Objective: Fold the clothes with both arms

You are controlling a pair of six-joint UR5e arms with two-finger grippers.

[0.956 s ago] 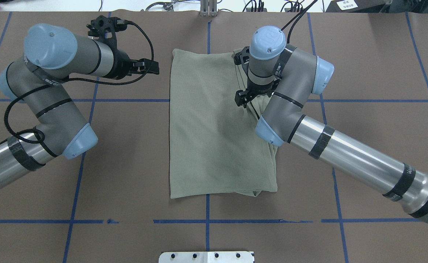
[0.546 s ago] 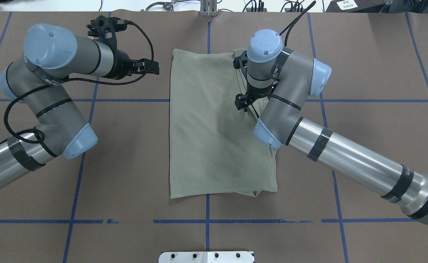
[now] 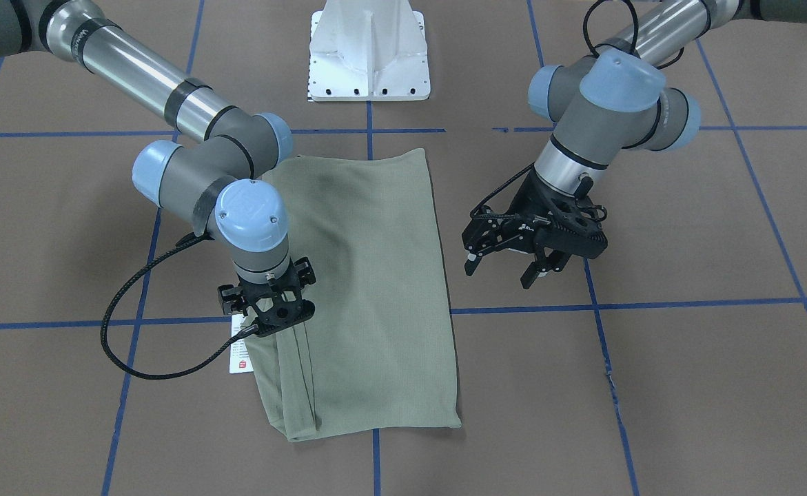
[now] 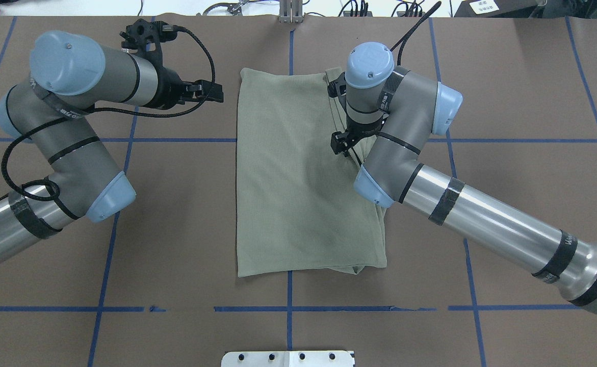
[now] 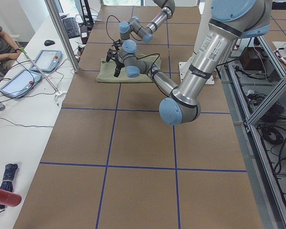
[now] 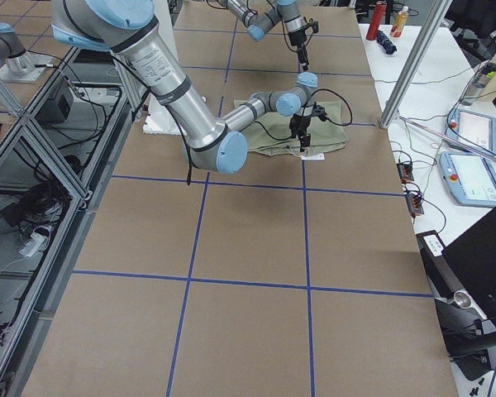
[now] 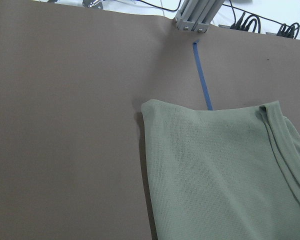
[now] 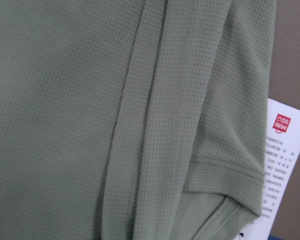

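Note:
The clothes are one pale sage-green knit shirt [image 3: 369,289] [image 4: 298,178], folded into a long rectangle at the table's middle. Its white hang tag [image 3: 241,355] [image 8: 282,165] pokes out by the ribbed cuff. My right gripper [image 4: 340,145] [image 3: 272,324] points straight down over the shirt's layered right edge near the far end. Its fingers are open. My left gripper [image 3: 506,265] [image 4: 216,94] hovers open and empty above bare table, just left of the shirt's far corner [image 7: 147,107].
The white pedestal base [image 3: 369,55] stands at the table's near edge. Blue tape lines [image 4: 288,308] grid the brown table cover. A person [image 5: 0,43] sits at a side table with tablets [image 5: 45,59] beyond the far edge.
The right wrist has barely moved over the shirt's edge. The left arm has barely moved. The shirt has not moved.

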